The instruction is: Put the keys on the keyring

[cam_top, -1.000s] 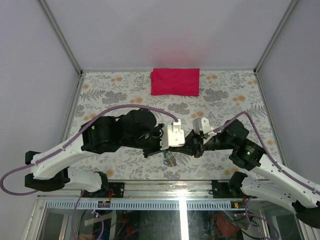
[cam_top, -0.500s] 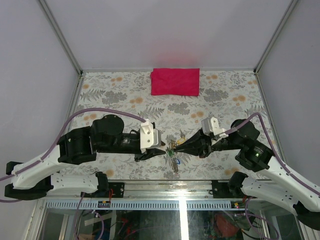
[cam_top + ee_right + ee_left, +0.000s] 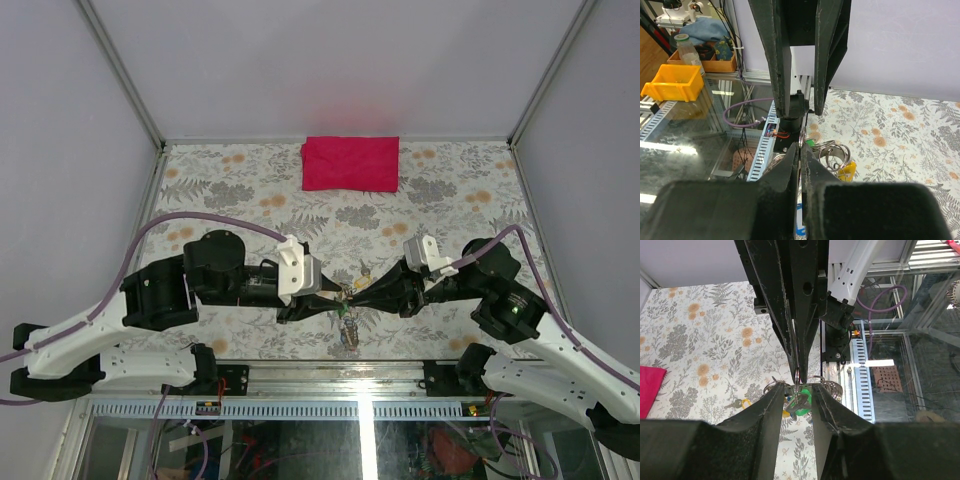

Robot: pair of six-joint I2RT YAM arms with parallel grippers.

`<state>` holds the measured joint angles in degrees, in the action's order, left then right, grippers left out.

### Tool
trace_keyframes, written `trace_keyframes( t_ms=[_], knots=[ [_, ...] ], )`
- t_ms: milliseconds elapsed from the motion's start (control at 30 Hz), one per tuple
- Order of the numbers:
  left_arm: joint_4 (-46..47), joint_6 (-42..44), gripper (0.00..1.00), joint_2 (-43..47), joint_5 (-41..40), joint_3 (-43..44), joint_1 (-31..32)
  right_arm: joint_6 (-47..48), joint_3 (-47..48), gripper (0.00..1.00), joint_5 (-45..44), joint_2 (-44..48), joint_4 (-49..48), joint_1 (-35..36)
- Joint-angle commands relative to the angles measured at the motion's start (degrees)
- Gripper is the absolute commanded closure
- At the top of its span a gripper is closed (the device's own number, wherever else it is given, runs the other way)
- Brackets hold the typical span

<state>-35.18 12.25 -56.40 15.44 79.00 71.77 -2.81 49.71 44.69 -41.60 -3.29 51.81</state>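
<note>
Near-centre of the table [image 3: 230,190], both arms have drawn back from their overlap, so only the fingertips meet. Left gripper [image 3: 335,296] has eased its jaws apart and straddles the keys [image 3: 345,322] without visibly pinching them. Right gripper [image 3: 357,296] is pinched together on the keyring [image 3: 797,376], with the bunch dangling below it. This is probably a regrip. A yellow-headed key [image 3: 743,403] hangs with the rest of the bunch. Both forearms sit high and reach inward.

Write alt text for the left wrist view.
The right end effector reaches down from the top, shut on the thin keyring, with keys on green and yellow tags bunched just below. The left end effector frames them from the bottom, fingers apart. Behind: floral table, red cloth at left.
</note>
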Motion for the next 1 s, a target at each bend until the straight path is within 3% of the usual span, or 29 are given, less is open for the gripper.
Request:
trace_keyframes(
  t_ms=[0,467,667,900,967],
  knots=[
    [3.7,-0.6,0.7,-0.2,0.8,-0.5,0.4,-0.9,3.2,1.0,0.8,1.2,-4.6,-0.1],
    [1.7,-0.5,0.71,-1.5,1.2,0.1,0.3,-2.5,3.1,1.0,1.0,2.2,-7.0,-0.1],
    [1.0,-0.2,0.8,-1.7,1.1,0.7,0.4,-2.7,3.2,1.0,0.8,2.4,-7.3,-0.1],
    [0.9,-0.2,0.99,-1.7,1.4,0.9,0.4,-2.7,3.1,1.0,0.5,2.9,-7.3,0.0],
    [0.8,-0.2,1.0,-1.7,1.3,0.9,0.4,-2.7,3.2,1.0,0.3,3.2,-7.2,0.0]
  ],
)
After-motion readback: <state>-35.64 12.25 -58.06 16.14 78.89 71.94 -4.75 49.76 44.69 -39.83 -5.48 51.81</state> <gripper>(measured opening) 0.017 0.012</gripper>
